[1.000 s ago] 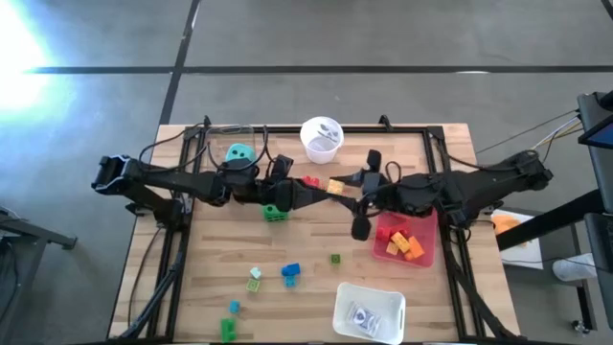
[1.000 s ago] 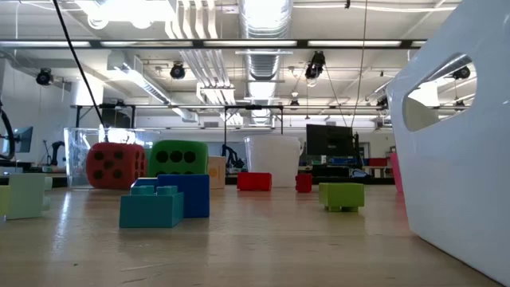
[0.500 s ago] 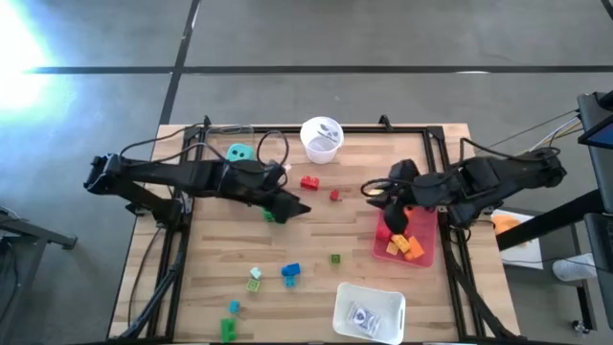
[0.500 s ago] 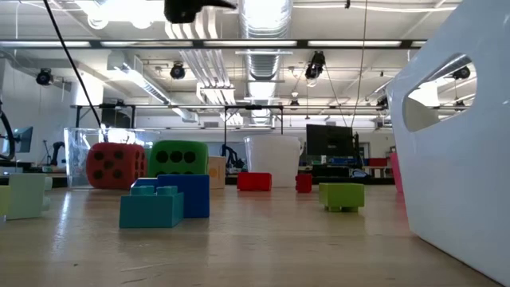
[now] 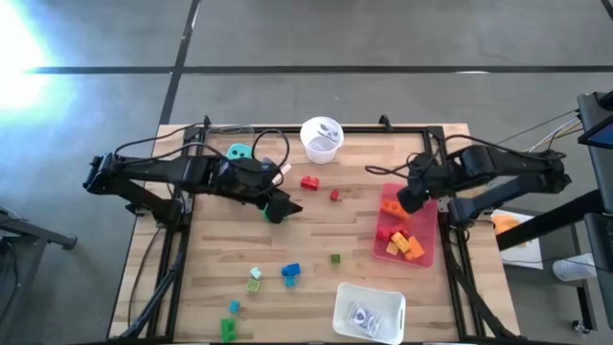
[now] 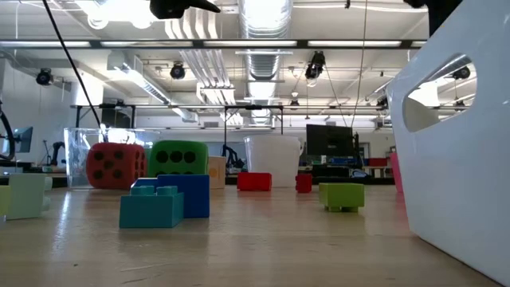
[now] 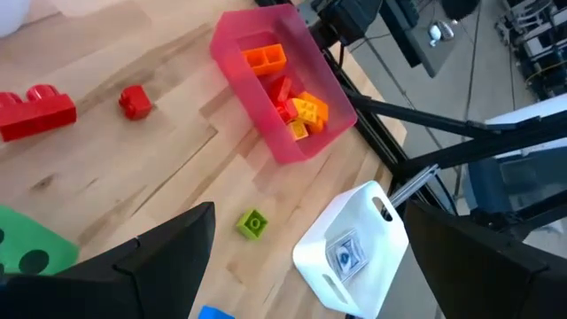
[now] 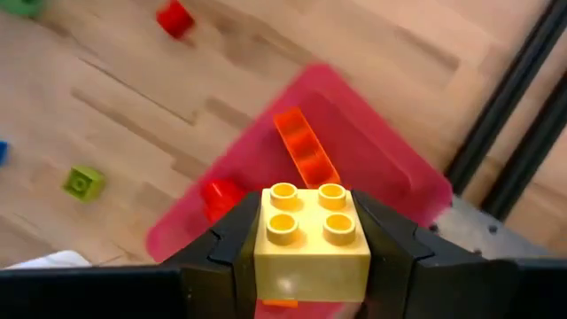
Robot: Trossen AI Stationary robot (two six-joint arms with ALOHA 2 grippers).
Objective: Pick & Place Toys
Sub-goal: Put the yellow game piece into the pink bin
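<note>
My right gripper (image 8: 310, 244) is shut on a yellow four-stud brick (image 8: 310, 232) above the far end of the pink bin (image 5: 427, 251), which holds orange, yellow and red bricks. My left gripper (image 5: 281, 206) is open and empty over the green die (image 7: 27, 252), mid-table. A red brick (image 5: 309, 182) and a small red brick (image 5: 334, 195) lie between the arms. A teal die (image 5: 238, 152) sits at the far left. A red die (image 6: 115, 165) shows in the low view. My right gripper pinches the yellow brick by two opposite side walls (image 8: 264, 257) between its two fingers. The fingers come from above, slanting down. The brick is lifted clear above the pink bin, and its studs face the wrist camera.
A white cup (image 5: 322, 138) stands at the far middle and a white tray (image 5: 369, 311) at the near edge. A small green brick (image 5: 335, 258), a blue one (image 5: 290, 272), and pale green (image 5: 254, 279), teal (image 5: 233, 307) and green (image 5: 227, 329) ones lie near the front.
My right gripper has taken the yellow brick from the table's middle and carried it toward the right edge, over the pink bin. My left gripper has drawn back toward the table's left and now hangs over the green die.
</note>
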